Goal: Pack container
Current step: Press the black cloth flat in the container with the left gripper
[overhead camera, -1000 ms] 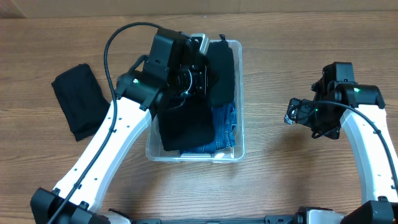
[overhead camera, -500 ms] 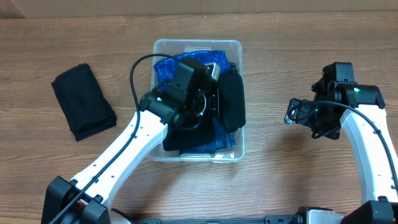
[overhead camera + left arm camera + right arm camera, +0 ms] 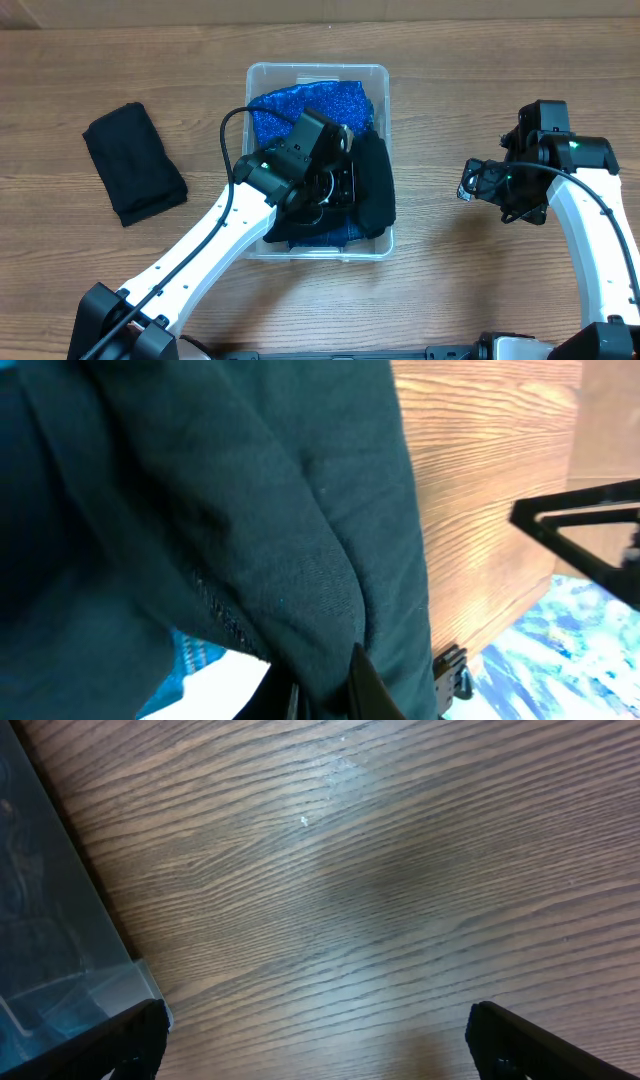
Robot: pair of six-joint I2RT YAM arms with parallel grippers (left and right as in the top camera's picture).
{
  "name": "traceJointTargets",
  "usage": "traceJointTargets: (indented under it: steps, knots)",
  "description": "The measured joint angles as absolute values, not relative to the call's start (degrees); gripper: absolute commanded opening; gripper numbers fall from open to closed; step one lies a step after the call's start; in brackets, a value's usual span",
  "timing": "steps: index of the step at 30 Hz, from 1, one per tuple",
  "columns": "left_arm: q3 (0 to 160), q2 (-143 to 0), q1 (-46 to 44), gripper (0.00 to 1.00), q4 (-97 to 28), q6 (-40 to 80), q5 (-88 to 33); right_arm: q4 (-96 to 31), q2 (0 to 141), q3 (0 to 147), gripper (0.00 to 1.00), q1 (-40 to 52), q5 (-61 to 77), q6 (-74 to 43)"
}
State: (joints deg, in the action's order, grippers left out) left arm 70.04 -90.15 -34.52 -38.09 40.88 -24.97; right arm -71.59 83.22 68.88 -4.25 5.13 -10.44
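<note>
The container [image 3: 376, 74] sits mid-desk, toward the far edge. The left claw [image 3: 343, 183] is closed on a black cloth [image 3: 376, 192] at the container's top, over a blue cloth [image 3: 300, 105], apparently to lay it flat. The right claw [image 3: 470, 183] hovers wide open near the right edge, clear of the packing.

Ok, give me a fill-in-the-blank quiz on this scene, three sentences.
1. The sparkly fabric in the container is ___.
2. The folded cloth on the table lies on the container's ___ side.
3. The right gripper holds nothing, its jaws ___.
Missing words: blue; left; open.
</note>
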Motion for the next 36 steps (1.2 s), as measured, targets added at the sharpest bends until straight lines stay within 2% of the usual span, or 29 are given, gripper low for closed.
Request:
traceJointTargets:
  steps: [2,4,5,6,7,8,9,16,22,23,24,25,27,28,29,36]
  knots:
    - [70.0,-90.1,-34.5,0.04,-39.4,41.0,-24.3,-71.6,83.2,68.9,1.0,-4.3,5.1,-10.4]
    - [70.0,-90.1,-34.5,0.46,-40.7,41.0,-23.7,-71.6,83.2,68.9,1.0,-4.3,5.1,-10.4]
    - [69.9,-90.1,-34.5,0.72,-41.3,40.8,-23.5,-71.6,83.2,68.9,1.0,-4.3,5.1,-10.5]
    - [69.9,-90.1,-34.5,0.82,-41.6,40.8,-23.3,-71.6,83.2,68.9,1.0,-4.3,5.1,-10.5]
    - [69.8,-90.1,-34.5,0.86,-41.8,40.6,-23.3,-71.6,83.2,68.9,1.0,-4.3,5.1,-10.4]
    - [69.8,-90.1,-34.5,0.95,-41.9,40.5,-23.3,-71.6,83.2,68.9,1.0,-4.3,5.1,-10.5]
    - [69.8,-90.1,-34.5,1.0,-41.9,40.5,-23.4,-71.6,83.2,68.9,1.0,-4.3,5.1,-10.4]
    - [70.1,-90.1,-34.1,1.0,-37.9,37.6,-27.4,-71.7,83.2,68.9,1.0,-4.3,5.1,-10.5]
    - [77.5,-89.8,-33.6,0.98,-37.8,30.7,-26.2,-71.6,83.2,68.9,1.0,-4.3,5.1,-10.4]
    - [78.7,-89.4,-33.6,0.91,-37.7,29.0,-26.0,-71.5,83.2,68.9,1.0,-4.3,5.1,-10.4]
    - [79.3,-89.1,-33.6,0.77,-37.8,27.7,-25.9,-71.5,83.2,68.9,1.0,-4.3,5.1,-10.5]
    - [79.9,-88.7,-33.6,0.5,-38.5,25.9,-25.6,-71.6,83.2,68.9,1.0,-4.3,5.1,-10.5]
    - [80.2,-88.5,-33.6,0.18,-40.6,24.1,-24.8,-71.5,83.2,68.9,1.0,-4.3,5.1,-10.4]
    - [80.1,-88.6,-33.6,0.11,-41.8,23.3,-24.4,-71.5,83.2,68.9,1.0,-4.3,5.1,-10.4]
    - [79.9,-88.9,-33.6,0.09,-42.3,22.8,-24.1,-71.5,83.2,68.9,1.0,-4.3,5.1,-10.4]
    - [74.0,-96.5,-33.8,0.04,-41.0,20.7,-24.4,-71.5,83.2,68.9,1.0,-4.3,5.1,-10.4]
